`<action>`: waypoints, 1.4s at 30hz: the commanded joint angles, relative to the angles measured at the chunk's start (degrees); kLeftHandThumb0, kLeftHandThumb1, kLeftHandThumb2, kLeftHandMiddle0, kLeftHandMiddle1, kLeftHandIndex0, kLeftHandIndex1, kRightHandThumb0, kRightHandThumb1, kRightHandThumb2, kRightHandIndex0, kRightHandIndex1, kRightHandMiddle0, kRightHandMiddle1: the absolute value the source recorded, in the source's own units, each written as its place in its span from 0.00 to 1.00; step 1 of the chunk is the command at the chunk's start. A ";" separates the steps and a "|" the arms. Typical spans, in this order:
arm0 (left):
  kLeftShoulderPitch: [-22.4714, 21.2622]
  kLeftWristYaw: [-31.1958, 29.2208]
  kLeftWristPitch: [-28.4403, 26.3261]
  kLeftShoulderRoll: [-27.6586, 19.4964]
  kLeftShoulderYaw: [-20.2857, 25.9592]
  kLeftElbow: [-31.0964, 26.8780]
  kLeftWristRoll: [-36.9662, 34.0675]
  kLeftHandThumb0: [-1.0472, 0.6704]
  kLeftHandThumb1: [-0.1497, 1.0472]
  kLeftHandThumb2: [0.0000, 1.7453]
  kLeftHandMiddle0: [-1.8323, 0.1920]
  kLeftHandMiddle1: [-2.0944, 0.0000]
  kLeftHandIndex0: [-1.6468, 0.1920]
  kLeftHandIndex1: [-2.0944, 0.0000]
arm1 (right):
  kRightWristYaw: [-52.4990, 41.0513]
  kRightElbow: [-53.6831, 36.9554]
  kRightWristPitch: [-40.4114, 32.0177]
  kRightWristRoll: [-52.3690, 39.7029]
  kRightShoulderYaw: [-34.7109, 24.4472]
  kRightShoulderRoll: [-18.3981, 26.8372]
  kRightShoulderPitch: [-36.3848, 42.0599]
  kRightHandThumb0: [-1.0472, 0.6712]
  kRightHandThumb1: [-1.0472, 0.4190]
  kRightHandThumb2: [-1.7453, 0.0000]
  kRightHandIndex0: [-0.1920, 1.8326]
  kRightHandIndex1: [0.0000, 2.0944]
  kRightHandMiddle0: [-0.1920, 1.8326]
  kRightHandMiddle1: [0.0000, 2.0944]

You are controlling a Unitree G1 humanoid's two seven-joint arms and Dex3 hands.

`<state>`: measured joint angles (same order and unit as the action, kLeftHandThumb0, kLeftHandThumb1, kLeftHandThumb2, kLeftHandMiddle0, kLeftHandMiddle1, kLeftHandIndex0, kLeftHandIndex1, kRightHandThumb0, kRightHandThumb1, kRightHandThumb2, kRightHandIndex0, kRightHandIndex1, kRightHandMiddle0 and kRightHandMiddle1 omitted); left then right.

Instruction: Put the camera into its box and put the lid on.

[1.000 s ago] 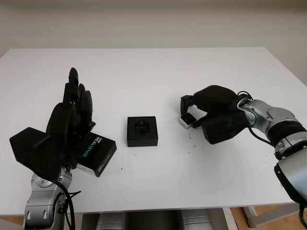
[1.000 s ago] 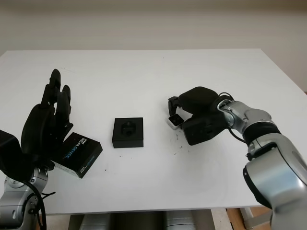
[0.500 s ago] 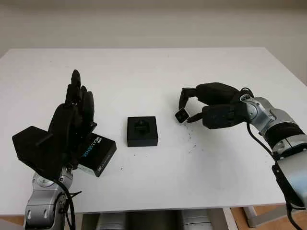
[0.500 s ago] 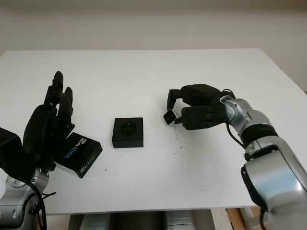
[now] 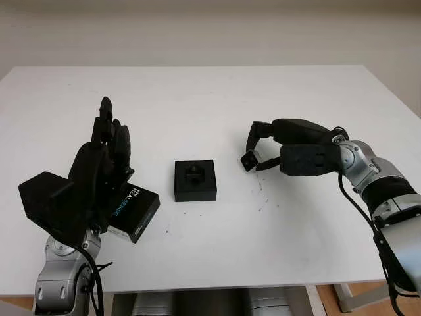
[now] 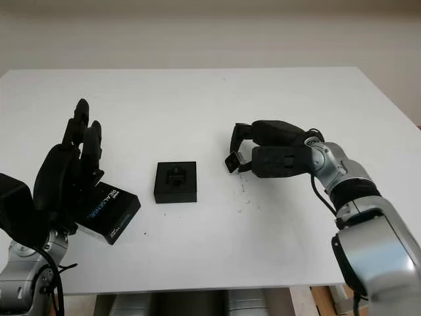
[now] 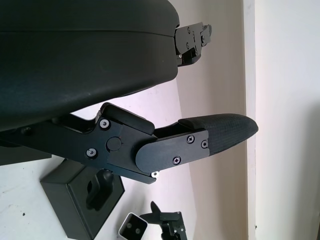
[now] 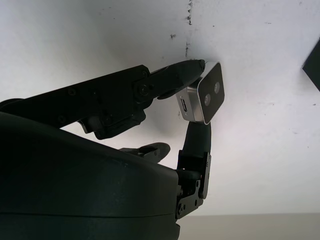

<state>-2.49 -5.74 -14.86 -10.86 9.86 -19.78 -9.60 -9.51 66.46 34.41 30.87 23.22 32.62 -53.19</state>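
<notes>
A small silver camera [image 5: 249, 160] with a dark face hangs just above the table, and my right hand [image 5: 260, 146] is shut on it, fingertips pinching its sides; it is right of the box. The wrist view shows the camera [image 8: 204, 99] between two fingertips [image 8: 186, 70]. The black open box [image 5: 195, 180] with its foam insert sits at the table's middle. A black lid [image 5: 133, 211] printed with white and blue lettering lies at the left. My left hand [image 5: 108, 141] is open, raised upright above the lid's left end.
The white table [image 5: 210, 99] stretches wide behind the objects. Small dark specks [image 5: 262, 197] dot the surface below the camera. The table's front edge runs near the picture's bottom.
My right hand has lifted the camera off the table and turned, its palm now level and drawn back to the right. The left hand has barely shifted.
</notes>
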 commanded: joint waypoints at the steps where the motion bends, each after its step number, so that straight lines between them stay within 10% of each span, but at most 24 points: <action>1: -0.76 -0.06 0.01 -0.18 -0.01 -1.30 -0.06 0.16 1.00 0.38 1.00 1.00 1.00 1.00 | 1.47 -0.71 0.74 0.12 -0.56 0.42 1.14 0.37 0.00 0.96 0.33 0.04 0.22 0.74; 28: -0.41 -2.02 -0.22 -1.25 1.12 -1.14 -0.76 0.16 1.00 0.38 1.00 1.00 1.00 1.00 | 1.09 -4.32 0.27 -13.98 -13.18 -3.60 7.39 0.38 0.00 0.96 0.24 0.00 0.23 0.73; 42: -0.82 -2.03 0.19 -1.23 0.88 -0.38 -0.44 0.16 1.00 0.39 1.00 1.00 1.00 1.00 | -4.24 -23.26 -10.61 -27.80 -20.42 -14.08 16.71 0.31 0.00 0.96 0.19 0.02 0.29 0.77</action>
<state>-2.55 -7.70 -14.93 -11.57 10.59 -19.93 -10.16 -13.82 45.16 24.46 3.99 3.63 19.82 -37.15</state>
